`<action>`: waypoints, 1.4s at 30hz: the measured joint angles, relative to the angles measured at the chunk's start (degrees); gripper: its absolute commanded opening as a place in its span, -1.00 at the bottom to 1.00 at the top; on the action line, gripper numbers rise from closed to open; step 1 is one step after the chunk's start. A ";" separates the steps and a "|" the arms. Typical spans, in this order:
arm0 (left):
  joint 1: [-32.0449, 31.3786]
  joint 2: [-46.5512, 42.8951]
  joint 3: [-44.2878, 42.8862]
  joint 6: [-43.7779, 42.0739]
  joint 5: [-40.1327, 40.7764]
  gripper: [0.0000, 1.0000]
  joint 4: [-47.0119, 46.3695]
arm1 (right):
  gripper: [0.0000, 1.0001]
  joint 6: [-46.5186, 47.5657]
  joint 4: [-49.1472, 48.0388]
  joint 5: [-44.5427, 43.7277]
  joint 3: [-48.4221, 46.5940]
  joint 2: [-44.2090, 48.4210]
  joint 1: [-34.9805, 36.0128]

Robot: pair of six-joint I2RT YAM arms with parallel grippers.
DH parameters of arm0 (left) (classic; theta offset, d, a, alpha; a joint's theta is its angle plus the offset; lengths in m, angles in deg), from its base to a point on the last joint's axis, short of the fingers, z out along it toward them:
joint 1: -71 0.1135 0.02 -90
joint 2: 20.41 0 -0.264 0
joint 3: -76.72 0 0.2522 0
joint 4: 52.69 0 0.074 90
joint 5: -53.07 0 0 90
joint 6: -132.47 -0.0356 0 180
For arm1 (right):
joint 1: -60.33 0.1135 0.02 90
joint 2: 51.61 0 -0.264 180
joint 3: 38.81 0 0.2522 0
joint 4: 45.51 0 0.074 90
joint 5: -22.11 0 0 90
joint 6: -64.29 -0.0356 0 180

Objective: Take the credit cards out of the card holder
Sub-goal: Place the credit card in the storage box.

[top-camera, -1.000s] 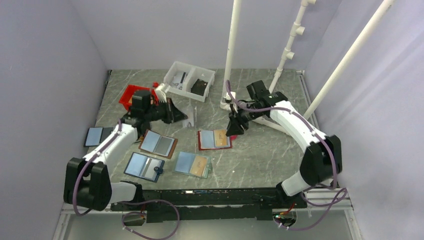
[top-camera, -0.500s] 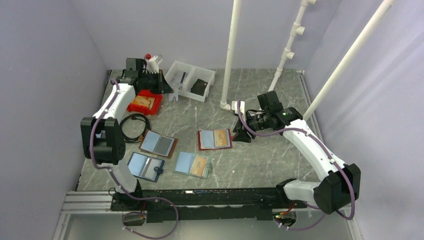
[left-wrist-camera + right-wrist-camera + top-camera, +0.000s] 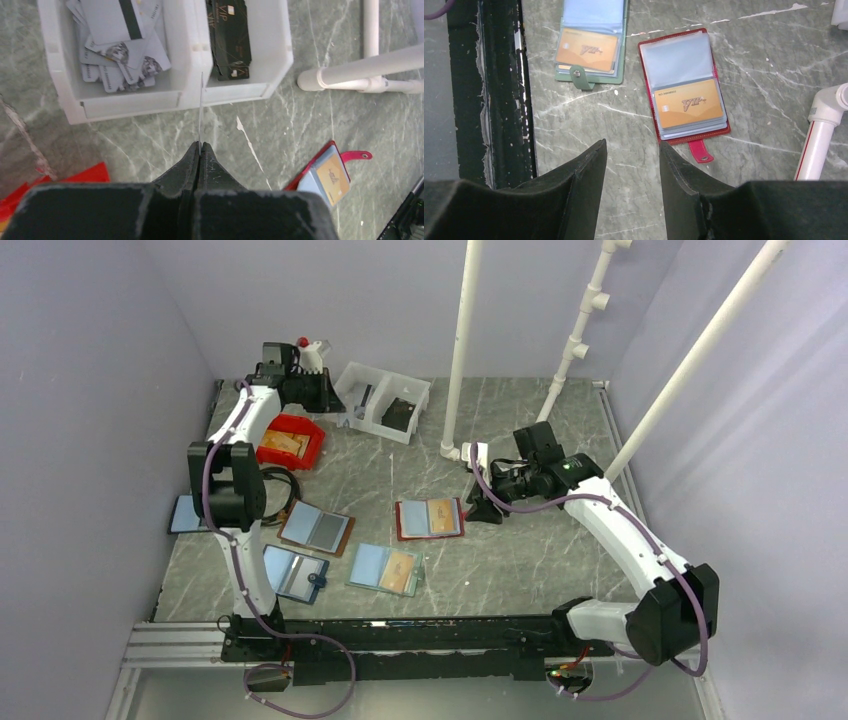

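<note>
The red card holder (image 3: 403, 521) lies open on the table's middle, with an orange credit card (image 3: 689, 103) in its near sleeve and a pale blue-grey sleeve above that. My right gripper (image 3: 632, 144) hangs open and empty just right of the holder (image 3: 694, 137), by its pink-red tab. At the back left, my left gripper (image 3: 200, 145) is shut on a thin credit card (image 3: 200, 110) seen edge-on, held over the front wall of the white bin (image 3: 192, 45). In the top view the left gripper (image 3: 335, 403) sits beside that bin (image 3: 350, 375).
The white bin holds grey cards (image 3: 120, 50) on the left and black cards (image 3: 230, 40) on the right. A red bin (image 3: 290, 443), a brown holder (image 3: 315, 528), a blue holder (image 3: 290, 573) and a teal holder (image 3: 385, 568) lie to the left. White pipes (image 3: 460, 350) stand behind.
My left arm has swung from above the open table to the back, next to the white bin. The right gripper has shifted a little right of the red holder and opened slightly.
</note>
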 measured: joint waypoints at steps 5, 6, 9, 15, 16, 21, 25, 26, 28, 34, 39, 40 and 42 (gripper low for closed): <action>0.72 3.48 -3.63 -0.15 0.11 -1.00 0.09 | -0.09 0.33 -0.02 -0.48 0.02 -0.96 0.00; 0.92 4.02 -4.42 -0.17 0.09 -1.00 0.09 | -0.08 0.37 -0.02 -0.68 0.02 -1.14 0.00; 1.27 5.66 -6.47 -0.20 0.07 -1.00 -0.28 | -0.08 0.46 -0.02 -0.94 0.02 -1.55 0.00; 1.53 10.03 -10.40 0.11 -0.15 -1.00 -1.60 | -0.09 0.63 -0.02 -0.94 0.02 -2.21 0.00; 1.53 10.75 -10.99 0.15 -0.15 -1.00 -1.79 | -0.09 0.66 -0.02 -0.92 0.02 -2.25 0.00; 1.53 14.34 -13.90 1.16 -0.31 -1.00 -3.04 | -0.08 0.76 -0.04 -0.98 0.09 -2.51 0.00; 1.53 16.94 -16.20 1.97 -0.61 -1.00 -4.35 | -0.09 0.79 -0.04 -1.16 0.22 -3.37 0.35; 1.53 17.53 -16.65 2.43 -0.72 -1.00 -4.76 | -0.09 0.79 -0.04 -1.29 0.28 -3.56 0.48; 1.53 18.27 -16.81 2.95 -0.85 -1.00 -5.55 | -0.08 0.79 -0.04 -1.40 0.28 -4.07 0.81; 1.53 19.23 -16.87 4.79 -0.87 -1.00 -7.87 | -0.09 0.81 -0.07 -1.90 0.28 -5.25 1.44; 1.53 19.43 -17.44 6.47 -1.81 -1.00 -11.04 | -0.08 0.83 -0.04 -2.36 0.28 -6.10 1.51; 1.53 19.65 -17.84 6.64 -2.08 -1.00 -11.26 | -0.08 0.85 -0.04 -2.38 0.28 -6.25 1.57; 1.53 20.74 -19.87 6.84 -2.84 -1.00 -11.41 | -0.08 0.87 -0.04 -2.45 0.28 -6.73 1.70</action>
